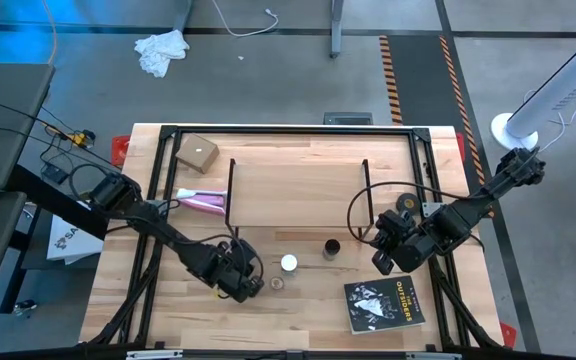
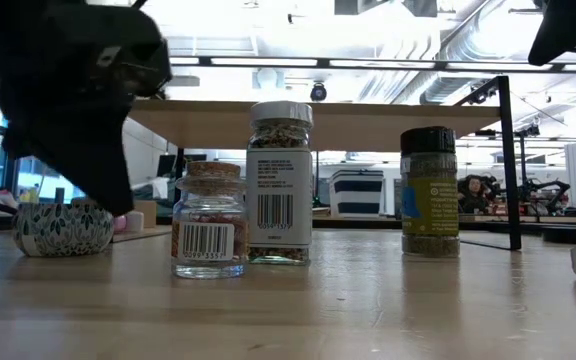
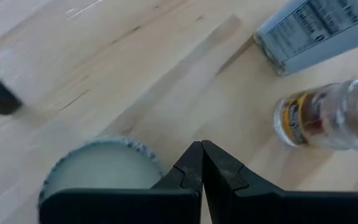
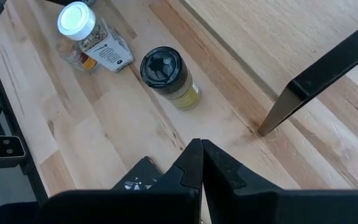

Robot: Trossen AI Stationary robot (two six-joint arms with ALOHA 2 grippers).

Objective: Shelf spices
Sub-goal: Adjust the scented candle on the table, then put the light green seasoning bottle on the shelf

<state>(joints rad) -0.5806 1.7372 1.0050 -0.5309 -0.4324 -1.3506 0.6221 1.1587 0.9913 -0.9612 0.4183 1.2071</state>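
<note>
Glass jars, three, are stood on the table before the shelf (image 1: 298, 180). Left gripper (image 1: 240, 283) (fingers pressed together, empty) is held just beside the small clear jar (image 1: 277, 283); then white-capped jar (image 1: 289, 263), dark-capped jar (image 1: 332, 247). Right gripper (image 1: 386, 246) (also clenched, empty) is held near the last.

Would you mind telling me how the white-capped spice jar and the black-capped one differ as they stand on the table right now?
The white-capped jar has a white lid and a white barcode label over mixed reddish contents; the black-capped jar has a dark lid, a blue label patch and greenish contents. The white-capped jar stands taller in the low view. It stands close beside the small cork-topped jar; the black-capped one stands alone. Both are upright on the table, not on the shelf.
</note>
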